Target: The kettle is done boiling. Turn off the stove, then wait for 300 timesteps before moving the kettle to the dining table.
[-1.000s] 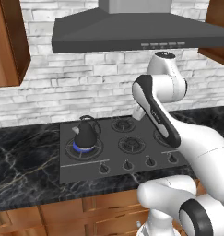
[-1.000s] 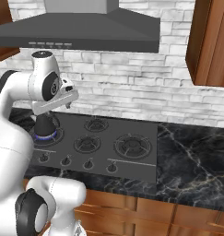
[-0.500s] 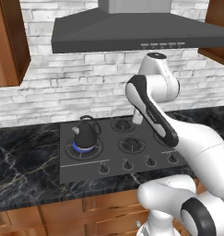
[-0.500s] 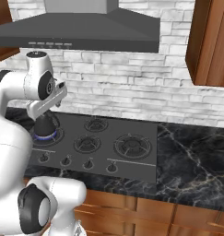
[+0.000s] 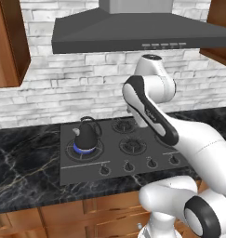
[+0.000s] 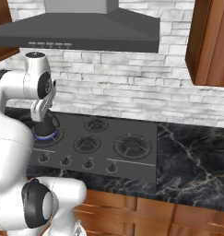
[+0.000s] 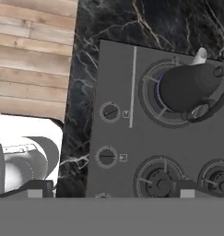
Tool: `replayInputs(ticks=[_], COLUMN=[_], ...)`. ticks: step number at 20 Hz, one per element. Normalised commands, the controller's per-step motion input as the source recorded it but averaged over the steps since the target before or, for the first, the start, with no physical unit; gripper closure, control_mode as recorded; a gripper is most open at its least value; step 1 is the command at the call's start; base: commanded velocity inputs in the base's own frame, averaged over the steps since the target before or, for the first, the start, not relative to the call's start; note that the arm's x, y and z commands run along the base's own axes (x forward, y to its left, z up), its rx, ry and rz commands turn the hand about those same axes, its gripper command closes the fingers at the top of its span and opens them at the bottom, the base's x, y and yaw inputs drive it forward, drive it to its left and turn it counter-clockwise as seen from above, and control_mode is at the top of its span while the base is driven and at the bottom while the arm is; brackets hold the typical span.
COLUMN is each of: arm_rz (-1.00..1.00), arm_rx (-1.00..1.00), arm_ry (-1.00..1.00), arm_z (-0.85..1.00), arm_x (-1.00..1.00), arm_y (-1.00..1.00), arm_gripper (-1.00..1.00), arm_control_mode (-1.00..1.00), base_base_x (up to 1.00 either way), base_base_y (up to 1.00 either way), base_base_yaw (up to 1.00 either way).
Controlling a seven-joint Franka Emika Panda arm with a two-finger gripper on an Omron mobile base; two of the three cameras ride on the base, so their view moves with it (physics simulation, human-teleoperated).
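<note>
The kettle (image 5: 86,135) is small, dark and domed, and stands on the stove's (image 5: 147,171) front-left burner over a ring of blue flame. In the hand view the kettle (image 7: 189,87) lies at the upper right, and two black knobs (image 7: 109,112) sit in a row on the stove (image 7: 118,60) front. My gripper (image 7: 113,189) is open with nothing between its fingers, and hangs high above the knob row. In the right base view the gripper (image 6: 38,118) points down just in front of the kettle (image 6: 50,125). The dining table is out of view.
A grey range hood (image 5: 133,32) overhangs the stove, close to my raised elbow. Black marble counter (image 6: 191,156) runs on both sides, backed by white brick. Wooden wall cabinets (image 6: 210,41) hang at the upper corners. Wooden floor (image 7: 30,55) lies below the counter edge.
The arm has swung leftwards over the stove, carrying the hand closer to the kettle's burner. The gripper stays open and the kettle has not moved.
</note>
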Motion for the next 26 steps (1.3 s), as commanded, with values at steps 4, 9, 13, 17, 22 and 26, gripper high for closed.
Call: replayInputs(ticks=[4, 9, 13, 17, 22, 26], arm_rz=[0.45, 0.47, 0.48, 0.49, 0.48, 0.49], arm_rx=[-0.08, -0.07, -0.07, -0.06, -0.06, -0.06], arm_ry=[-0.03, -0.05, -0.06, -0.07, -0.07, -0.03], arm_z=[-0.05, -0.04, -0.03, -0.05, -0.05, -0.12], arm_x=[0.0, 0.0, -0.02, -0.03, -0.05, -0.04], arm_y=[0.15, 0.13, 0.14, 0.12, 0.06, 0.06], arm_gripper=[-1.0, -1.0, -1.0, -1.0, -1.0, -1.0], arm_control_mode=[-1.0, -1.0, -1.0, -1.0, -1.0, -1.0], base_base_x=[0.0, 0.0, 0.0, 0.0, 0.0, 0.0], base_base_y=[0.0, 0.0, 0.0, 0.0, 0.0, 0.0], base_base_yaw=[0.0, 0.0, 0.0, 0.0, 0.0, 0.0])
